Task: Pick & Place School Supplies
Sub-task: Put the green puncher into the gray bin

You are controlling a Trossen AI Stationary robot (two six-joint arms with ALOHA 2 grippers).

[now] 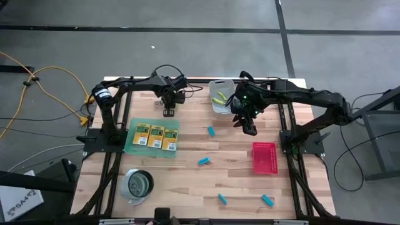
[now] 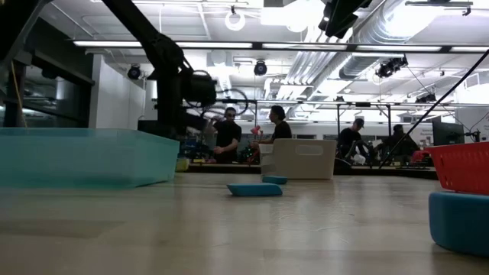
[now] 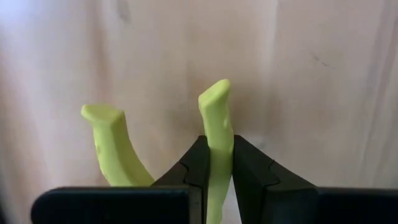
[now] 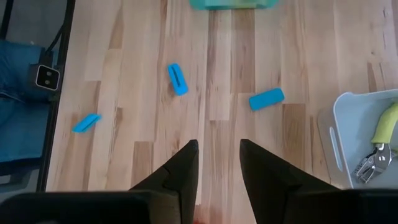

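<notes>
Metal cup (image 1: 137, 185): near edge of the surface (image 1: 187, 153).
Crayon boxes (image 1: 155, 136): three in the green tray (image 1: 132, 142); labels not readable.
Left gripper (image 3: 217, 163): jaws closed on one yellow-green handle of a plier tool (image 3: 216, 134), at far edge.
Right gripper (image 4: 217, 163): jaws apart, empty, beside grey bin (image 1: 216, 107).

The setting is a robotics lab or industrial workshop. The table (image 1: 187, 156), with a pale plank top, stands on a grey concrete floor (image 1: 187, 44) marked with dark lines. Yellow and black cables (image 1: 37, 81) run loose across the floor to the rig. In the low view, the room behind is a large open hall. Exposed ducts (image 2: 397, 30) and strip lights (image 2: 229, 47) hang from the ceiling. Several people (image 2: 279, 130) stand at benches well apart from the table.
</notes>
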